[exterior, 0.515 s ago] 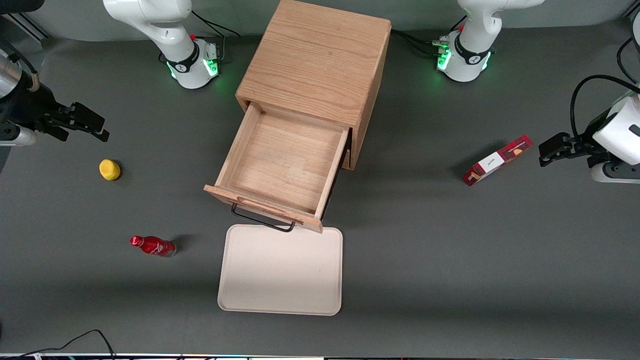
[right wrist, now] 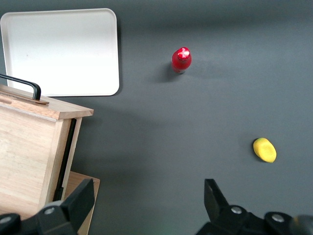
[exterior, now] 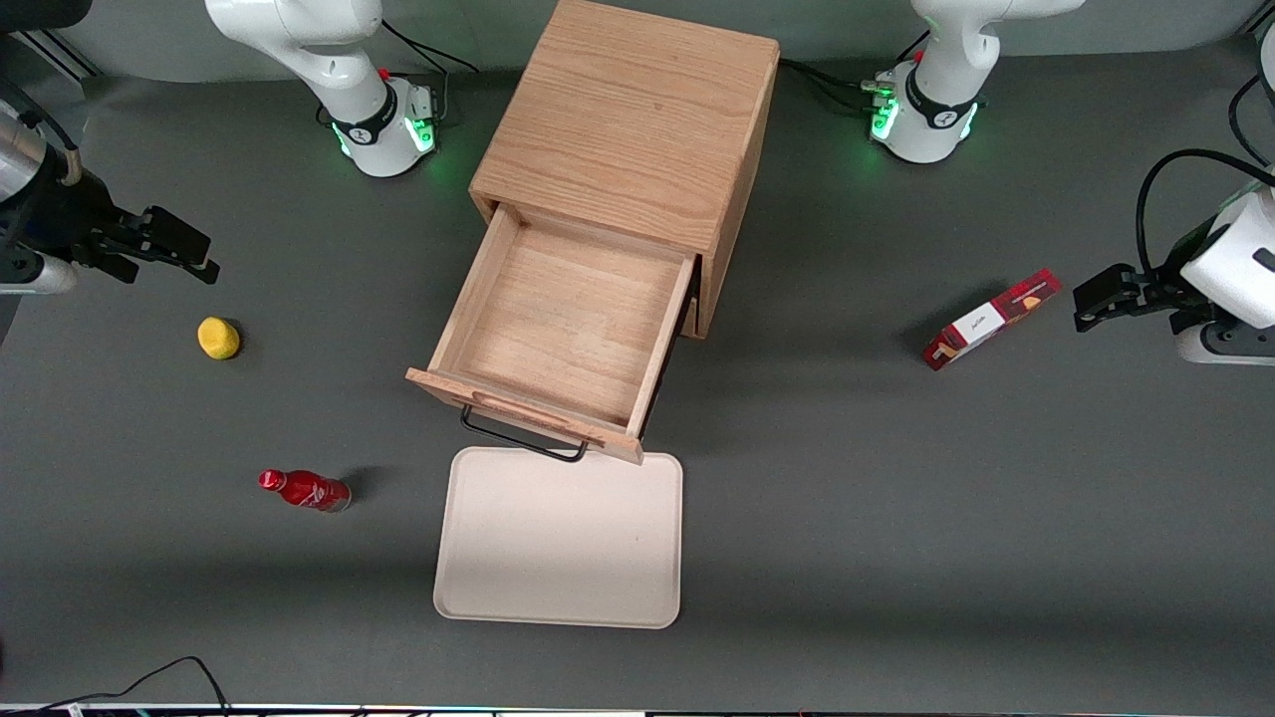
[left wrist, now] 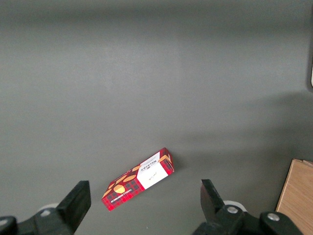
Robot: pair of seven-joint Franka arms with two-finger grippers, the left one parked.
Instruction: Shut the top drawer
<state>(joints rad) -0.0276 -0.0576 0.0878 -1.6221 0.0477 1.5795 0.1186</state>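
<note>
The top drawer [exterior: 568, 324] of the oak cabinet [exterior: 637, 129] is pulled far out and is empty. Its front panel [exterior: 523, 413] has a rounded wooden ridge and a black wire handle [exterior: 518, 438] that overhangs a white tray. The drawer also shows in the right wrist view [right wrist: 29, 147], with its handle [right wrist: 22, 83]. My right gripper [exterior: 184, 249] is open and empty. It hangs above the table toward the working arm's end, well away from the drawer, farther from the front camera than the yellow object. In the right wrist view the gripper [right wrist: 146, 200] has its fingers spread wide over bare table.
A white tray [exterior: 558, 538] lies just in front of the drawer. A yellow object [exterior: 218, 338] and a red bottle [exterior: 304, 490] lie toward the working arm's end. A red box [exterior: 989, 319] lies toward the parked arm's end.
My right gripper has not moved. The drawer has not moved.
</note>
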